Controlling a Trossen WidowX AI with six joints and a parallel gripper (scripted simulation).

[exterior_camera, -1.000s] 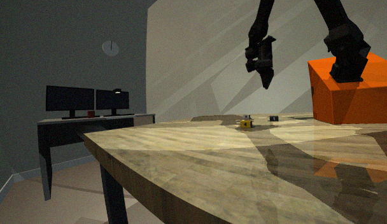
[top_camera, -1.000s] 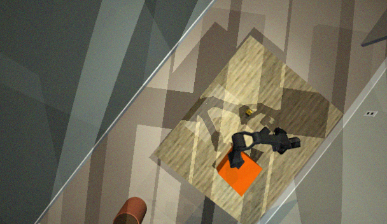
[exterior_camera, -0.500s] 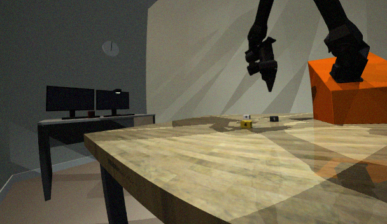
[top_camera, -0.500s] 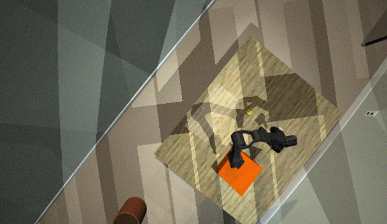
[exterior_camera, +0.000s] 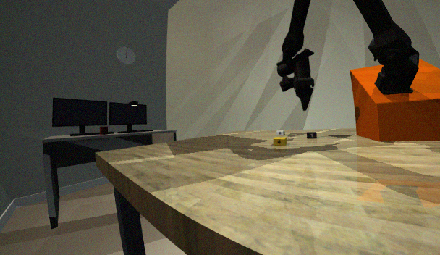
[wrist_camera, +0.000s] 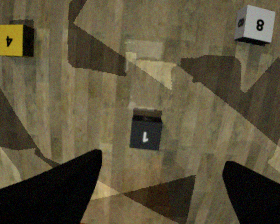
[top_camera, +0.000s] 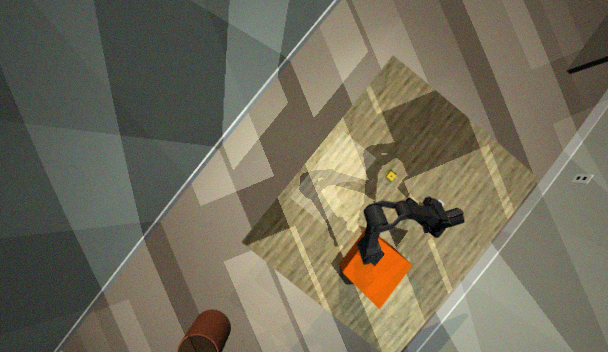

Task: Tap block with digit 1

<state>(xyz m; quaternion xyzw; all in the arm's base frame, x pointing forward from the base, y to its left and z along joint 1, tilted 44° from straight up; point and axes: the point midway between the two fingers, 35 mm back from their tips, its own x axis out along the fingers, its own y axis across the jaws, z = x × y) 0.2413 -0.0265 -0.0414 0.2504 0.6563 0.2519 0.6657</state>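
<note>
The black block (exterior_camera: 311, 135) (wrist_camera: 146, 133) shows the digit 1 and lies on the wooden table (top_camera: 400, 79) (exterior_camera: 202, 182). The yellow block (top_camera: 391, 176) (exterior_camera: 279, 141) (wrist_camera: 11, 40) shows a 4. The white block (exterior_camera: 281, 133) (wrist_camera: 257, 24) shows an 8; the arm hides most of it in the top view. My gripper (exterior_camera: 305, 109) (wrist_camera: 163, 163) is open and empty, well above the table. In the wrist view the black block appears between and slightly beyond the fingertips. The black block is hidden under the arm in the top view.
The arm's base stands on an orange box (top_camera: 382, 287) (exterior_camera: 409, 119). The yellow and white blocks stand apart from the black block, on opposite sides in the wrist view. A desk (exterior_camera: 105, 136) with two monitors stands off beyond the table.
</note>
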